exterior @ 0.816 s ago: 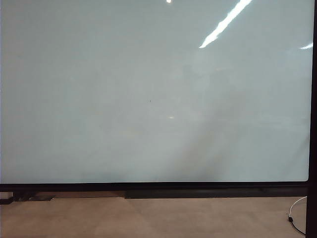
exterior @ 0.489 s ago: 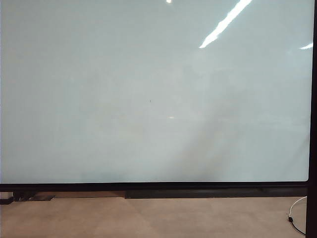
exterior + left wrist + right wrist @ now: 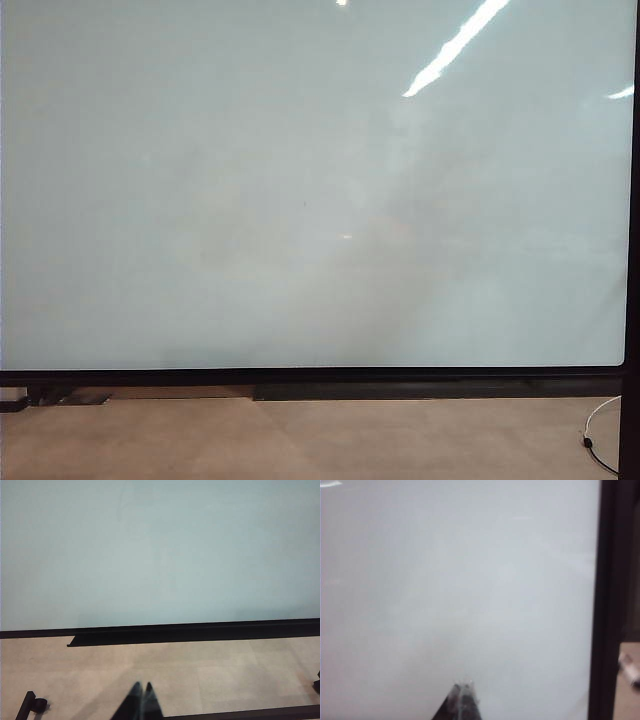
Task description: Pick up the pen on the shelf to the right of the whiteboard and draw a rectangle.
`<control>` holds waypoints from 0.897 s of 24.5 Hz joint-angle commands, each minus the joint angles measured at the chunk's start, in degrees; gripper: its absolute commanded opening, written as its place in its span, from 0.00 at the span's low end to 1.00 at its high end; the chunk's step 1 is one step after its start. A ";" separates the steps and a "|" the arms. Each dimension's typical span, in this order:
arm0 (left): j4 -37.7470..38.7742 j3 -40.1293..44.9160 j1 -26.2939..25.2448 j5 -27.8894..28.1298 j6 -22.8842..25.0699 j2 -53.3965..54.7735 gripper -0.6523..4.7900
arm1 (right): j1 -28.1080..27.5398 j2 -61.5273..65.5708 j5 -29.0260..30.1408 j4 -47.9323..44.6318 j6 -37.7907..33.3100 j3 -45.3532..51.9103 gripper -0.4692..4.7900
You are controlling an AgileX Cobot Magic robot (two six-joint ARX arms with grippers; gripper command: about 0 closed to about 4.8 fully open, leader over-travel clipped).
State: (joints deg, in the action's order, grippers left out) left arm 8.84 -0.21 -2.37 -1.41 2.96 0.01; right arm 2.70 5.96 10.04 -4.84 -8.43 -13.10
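Meanwhile, almost nothing had changed on the board [image 3: 300,190] over the last second: the exterior view showed the same blank white surface, with no rectangle begun and neither arm entering the view. Only a faint shadow across the middle of the board seemed to have shifted slightly, which I judged a hint of motion off camera.

The left gripper [image 3: 142,688] hung low, facing the board's lower frame [image 3: 200,630], its fingertips pressed together on nothing. The right gripper [image 3: 463,686] had its fingers likewise closed and empty, pointing at the board near its right frame [image 3: 609,600].

At about four o'clock in the right wrist view, past that frame, a pale blurred object that was probably the pen [image 3: 630,667] lay unpicked. So the task stood at its start; the right gripper would need to open first.
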 commanded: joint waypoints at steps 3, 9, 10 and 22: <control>-0.33 -0.22 0.02 -0.11 0.02 0.00 0.11 | -2.27 20.31 0.46 -3.58 -0.74 -11.26 0.07; -0.33 -0.22 0.02 -0.09 0.02 0.00 0.11 | -26.58 31.71 20.26 -20.28 -5.46 -11.98 0.08; -0.31 -0.20 0.02 -0.09 0.02 0.00 0.11 | -30.93 33.79 24.83 -23.08 -7.85 -11.98 0.08; -0.28 -0.20 0.00 -0.11 0.02 0.00 0.11 | -45.62 71.58 40.17 -54.53 -16.87 -11.72 0.41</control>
State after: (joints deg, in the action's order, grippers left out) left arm 8.84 -0.21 -2.37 -1.45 2.96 0.01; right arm -42.94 76.51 49.58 -56.40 -25.10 -24.62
